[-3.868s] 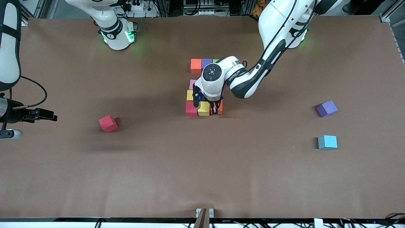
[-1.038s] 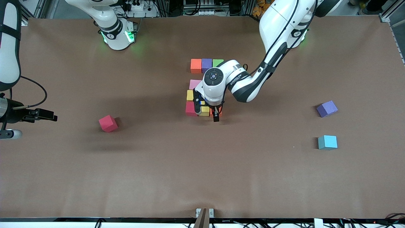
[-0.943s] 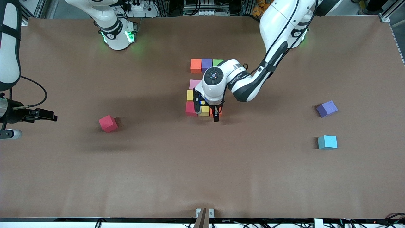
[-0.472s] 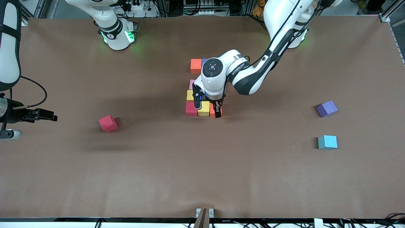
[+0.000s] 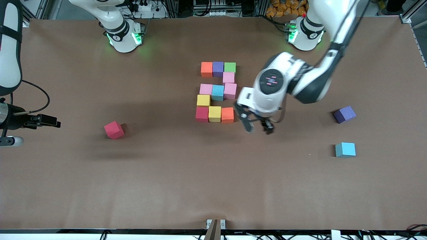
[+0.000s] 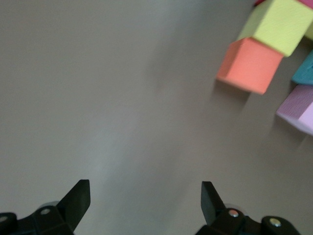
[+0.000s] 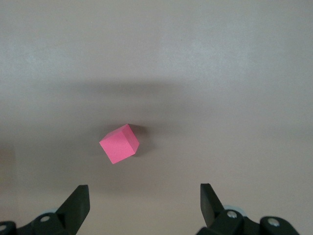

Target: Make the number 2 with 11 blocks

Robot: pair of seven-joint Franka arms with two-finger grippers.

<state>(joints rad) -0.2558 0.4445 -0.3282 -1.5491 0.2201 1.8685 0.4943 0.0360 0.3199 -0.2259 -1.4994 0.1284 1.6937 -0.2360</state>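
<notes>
Brown paper covers the table (image 5: 166, 186), and at its middle the number 2 (image 5: 217, 92) already reads whole: orange, purple and green cubes in the row nearest the bases, one pink cube under the green, then pink, light blue and pink, one yellow cube, and red, yellow and the orange block (image 5: 227, 114) closing the row nearest the front camera. That makes eleven, so your job now is to leave cleanly.

Your left gripper (image 5: 257, 126) hangs over bare table just beside the orange block, toward the left arm's end, fingers spread wide and empty. The left wrist view shows that orange block (image 6: 249, 65) apart from the fingers (image 6: 211, 198), so nothing is being dragged. Lift first, then carry the arm away from the figure; foam cubes this light would likely slide at the slightest brush.

Three spare cubes lie well apart from the digit: a red block (image 5: 114, 129) toward the right arm's end, a purple block (image 5: 345, 114) and a light blue block (image 5: 345, 149) toward the left arm's end. Leave them.

Your right gripper (image 7: 142, 205) waits over that red block (image 7: 119, 143), fingers wide, holding nothing.
</notes>
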